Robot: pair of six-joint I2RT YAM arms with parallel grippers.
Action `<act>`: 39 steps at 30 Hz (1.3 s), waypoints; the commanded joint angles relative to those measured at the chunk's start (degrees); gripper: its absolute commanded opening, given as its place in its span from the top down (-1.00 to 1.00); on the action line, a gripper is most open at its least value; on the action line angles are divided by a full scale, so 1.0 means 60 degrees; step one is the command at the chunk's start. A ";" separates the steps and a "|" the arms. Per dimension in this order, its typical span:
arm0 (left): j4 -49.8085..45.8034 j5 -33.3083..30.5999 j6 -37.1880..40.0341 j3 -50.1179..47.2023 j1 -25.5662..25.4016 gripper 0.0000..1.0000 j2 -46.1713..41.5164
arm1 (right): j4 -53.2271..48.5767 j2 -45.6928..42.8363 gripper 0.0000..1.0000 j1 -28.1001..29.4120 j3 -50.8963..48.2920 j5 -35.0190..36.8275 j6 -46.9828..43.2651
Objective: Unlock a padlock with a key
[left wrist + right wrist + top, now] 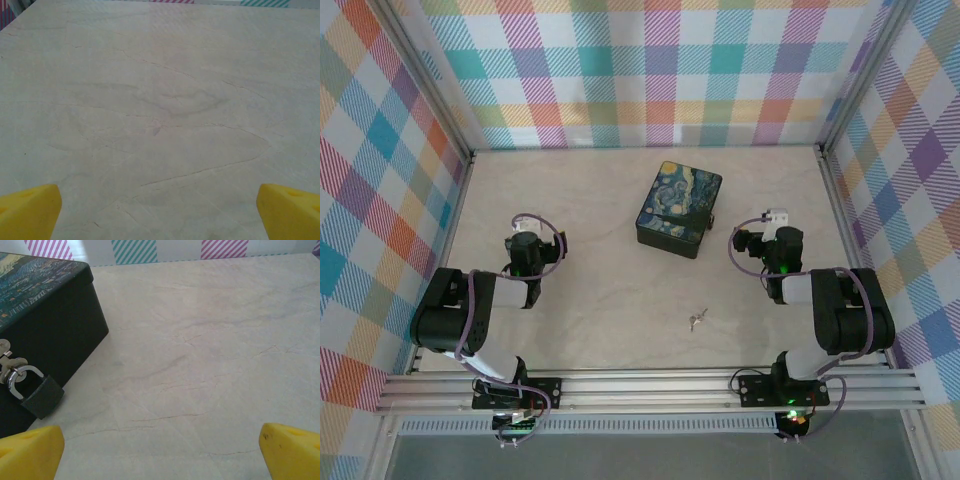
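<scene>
- Counter [600, 290]: pale, faintly veined surface, enclosed at the back and on both sides by checked walls [650, 70] in pastel colours.
- Box [678, 208]: black, with a swirling blue-and-yellow lid; stands toward the back of the counter, right of centre, turned at a slight angle.
- Padlock [42, 396]: small and dark, seen in the right wrist view. It hangs tilted against the black side of the box, its silvery shackle passed through a metal hasp [7, 362] on that side. Its lower corner is at or just above the counter; which one cannot be told.
- Key [697, 320]: small and silvery, lying flat on the bare counter in front of the box and well apart from it. It sits between the two arms, nearer the right one, and neither claw touches it.
- Left claw [160, 215]: spread wide, its yellow fingertips [27, 210] at opposite lower corners of the left wrist view, with bare counter between them. It holds nothing.
- Right claw [160, 455]: likewise spread wide and holding nothing, with bare counter between its yellow tips. The box and padlock lie ahead of it to the left, clear of the fingers.
</scene>
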 commanded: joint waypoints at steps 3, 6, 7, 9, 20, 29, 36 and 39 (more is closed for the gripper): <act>0.0014 0.0178 -0.0055 -0.0074 0.0164 -1.00 -0.0195 | -0.0037 -0.0205 -0.99 -0.0037 -0.0078 0.0022 0.0054; 0.0014 0.0181 -0.0056 -0.0075 0.0165 -1.00 -0.0186 | -0.0039 -0.0214 -0.99 -0.0049 -0.0076 0.0028 0.0054; 0.0015 0.0185 -0.0062 -0.0068 0.0157 -1.00 -0.0193 | -0.0040 -0.0207 -0.99 -0.0040 -0.0076 0.0023 0.0052; 0.0017 0.0190 -0.0061 -0.0068 0.0165 -1.00 -0.0191 | -0.0036 -0.0202 -0.99 -0.0050 -0.0076 0.0024 0.0058; 0.0015 0.0182 -0.0059 -0.0068 0.0154 -1.00 -0.0196 | -0.0063 -0.0191 -0.99 -0.0049 -0.0062 0.0022 0.0065; -0.0044 0.0351 -0.0096 -0.0026 0.0229 -1.00 -0.0192 | -0.0080 -0.0196 -0.99 -0.0047 -0.0051 0.0012 0.0072; -0.2030 0.0431 -0.0061 0.0890 0.0250 -1.00 -0.0841 | -0.3215 -0.1124 -1.00 -0.0044 0.1209 0.0088 0.0153; -0.5280 0.0104 -0.0182 0.2755 0.0212 -1.00 -0.1352 | -0.5912 -0.1611 -0.95 -0.0039 0.2450 -0.0432 0.0610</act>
